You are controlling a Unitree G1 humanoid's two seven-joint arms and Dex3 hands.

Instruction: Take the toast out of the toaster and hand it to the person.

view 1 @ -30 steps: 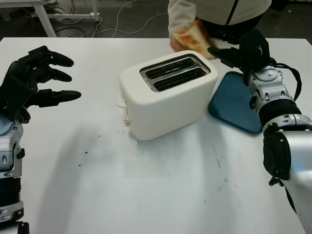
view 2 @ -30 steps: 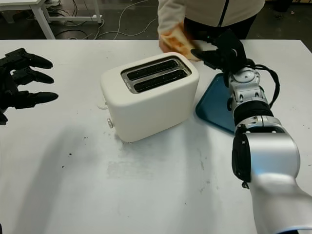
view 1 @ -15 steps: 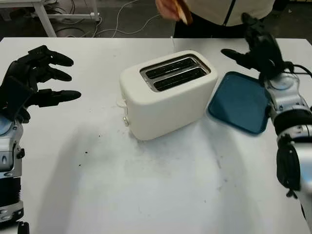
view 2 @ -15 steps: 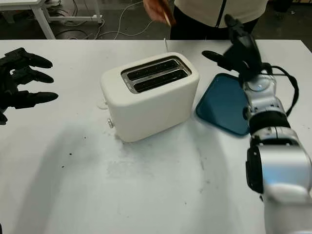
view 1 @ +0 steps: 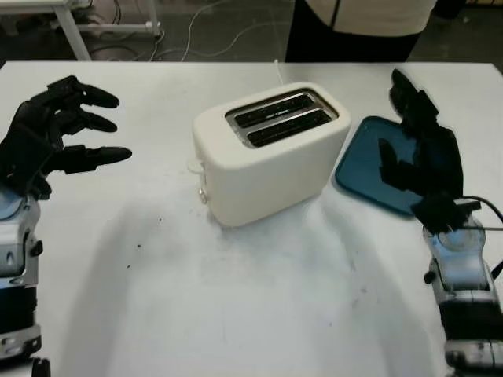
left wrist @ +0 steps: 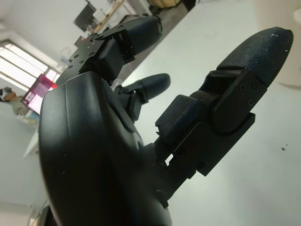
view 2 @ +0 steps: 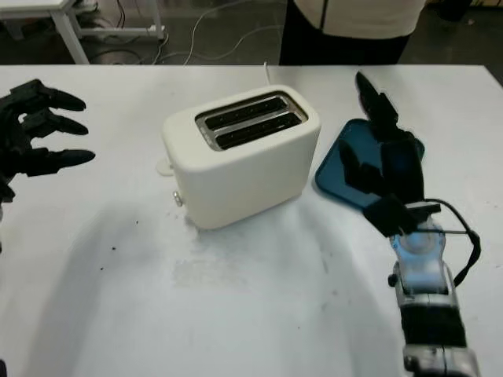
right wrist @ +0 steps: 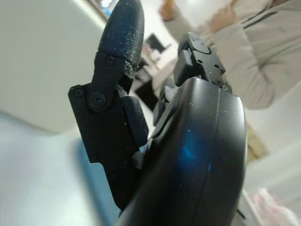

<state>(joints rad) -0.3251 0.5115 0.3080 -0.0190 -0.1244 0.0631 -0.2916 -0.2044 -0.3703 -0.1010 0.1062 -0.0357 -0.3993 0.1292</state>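
The white two-slot toaster [view 1: 271, 153] stands mid-table, its slots dark with nothing sticking out. My right hand [view 1: 415, 145] is open and holds nothing; it hovers over the blue tray [view 1: 369, 169] just right of the toaster. My left hand [view 1: 98, 126] is open at the table's left side, well away from the toaster. A person in a light top [view 1: 361, 16] stands behind the table's far edge. In the right wrist view the person [right wrist: 244, 52] stands beyond my right hand [right wrist: 155, 70].
The white table [view 1: 259, 298] is bare in front of the toaster, apart from a few crumbs. The toaster's cord [view 1: 277, 69] runs toward the far edge. Cables and table legs [view 1: 71, 27] lie on the floor beyond.
The person's hand with the toast has withdrawn from above the toaster and out of the picture. My right hand pulled back toward me, over the blue tray. The left hand stayed put.
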